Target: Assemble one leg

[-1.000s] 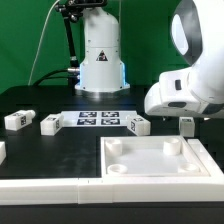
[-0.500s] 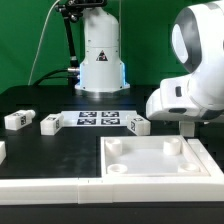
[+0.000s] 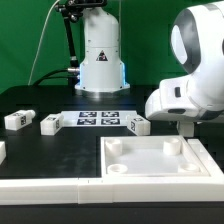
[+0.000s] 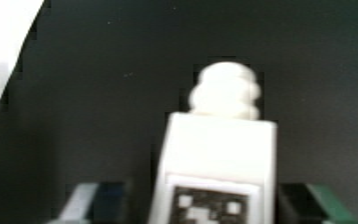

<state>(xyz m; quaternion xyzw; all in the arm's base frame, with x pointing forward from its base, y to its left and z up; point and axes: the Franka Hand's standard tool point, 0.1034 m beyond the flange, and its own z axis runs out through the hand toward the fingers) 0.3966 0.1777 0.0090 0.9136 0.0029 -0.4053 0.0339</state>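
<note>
Gripper (image 4: 204,203) hovering spread, fingers (image 4: 92,200) flanking leg (image 4: 217,150), apparently not touching. Leg lying on its side on black table (image 3: 60,140), just beyond white panel's (image 3: 150,160) far corner at exterior view's right. Looking light, rigid, smooth plastic, likely slipping if pinched off-centre. Best gripping flat side faces, behind rounded tip.
</note>
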